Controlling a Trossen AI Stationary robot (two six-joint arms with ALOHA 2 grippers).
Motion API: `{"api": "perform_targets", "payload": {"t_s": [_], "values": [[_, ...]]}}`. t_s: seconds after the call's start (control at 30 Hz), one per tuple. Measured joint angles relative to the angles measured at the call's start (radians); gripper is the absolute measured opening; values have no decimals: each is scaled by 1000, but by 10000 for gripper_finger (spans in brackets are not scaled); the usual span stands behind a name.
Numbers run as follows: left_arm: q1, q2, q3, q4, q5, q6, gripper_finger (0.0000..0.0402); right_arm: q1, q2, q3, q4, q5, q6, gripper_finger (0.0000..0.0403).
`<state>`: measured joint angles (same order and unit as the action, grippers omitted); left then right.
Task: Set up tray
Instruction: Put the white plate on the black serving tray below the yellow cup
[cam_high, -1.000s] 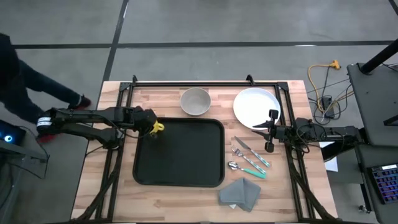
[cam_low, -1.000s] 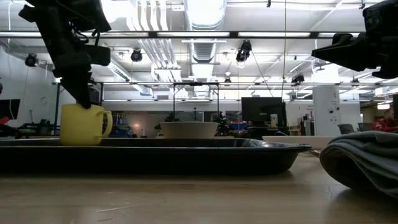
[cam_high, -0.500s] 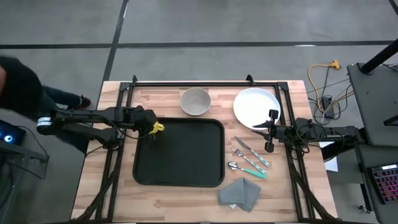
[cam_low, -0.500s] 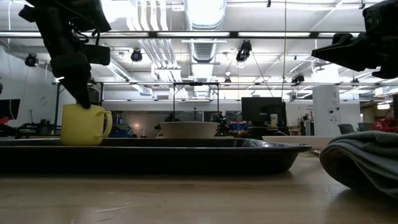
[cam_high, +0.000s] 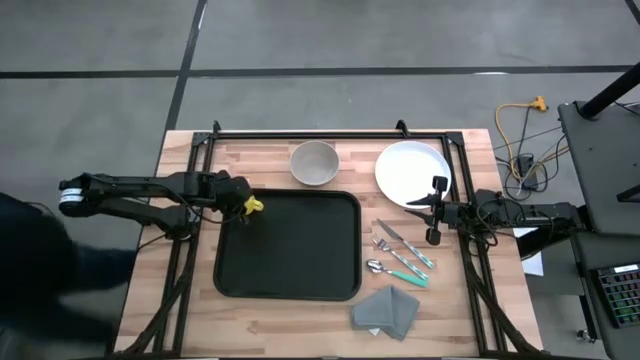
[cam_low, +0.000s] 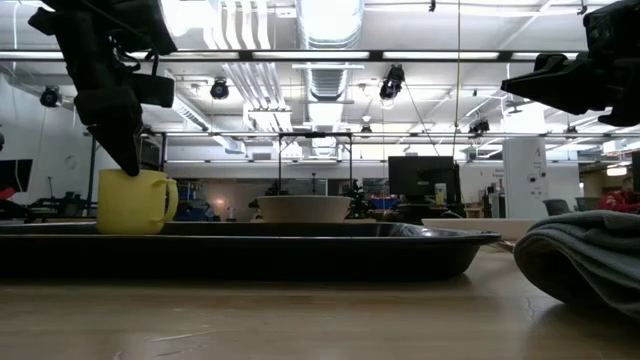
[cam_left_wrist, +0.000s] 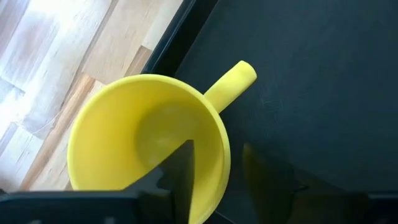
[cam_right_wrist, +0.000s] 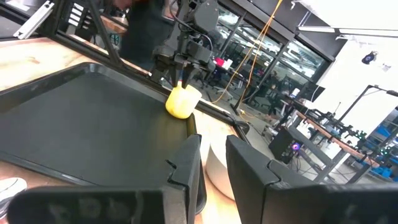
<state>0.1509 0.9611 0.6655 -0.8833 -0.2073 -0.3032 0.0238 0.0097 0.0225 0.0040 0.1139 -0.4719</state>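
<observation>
I see a matt black tray, its surface finely speckled just beyond my left jaws, looking like plastic. The yellow mug my left jaws straddle is smooth with a soft sheen. The table is pale wood in jointed strips. Ahead of my right jaws, the plate is glossy white. The napkin is grey folded cloth, and the cutlery is shiny metal with teal handles.

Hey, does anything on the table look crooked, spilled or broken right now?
Nothing stands out. The yellow mug stands upright in the tray corner, left claw straddling its rim. Bowl, plate, cutlery and napkin look tidy.
</observation>
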Motion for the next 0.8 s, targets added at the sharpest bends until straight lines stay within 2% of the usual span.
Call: {"api": "perform_targets", "payload": {"t_s": [0.4, 0.8], "values": [[0, 0, 2, -17, 0, -55, 170, 0, 0, 0, 0, 0, 0, 68], [0, 0, 24, -19, 0, -55, 251, 0, 0, 0, 0, 0, 0, 68]]}}
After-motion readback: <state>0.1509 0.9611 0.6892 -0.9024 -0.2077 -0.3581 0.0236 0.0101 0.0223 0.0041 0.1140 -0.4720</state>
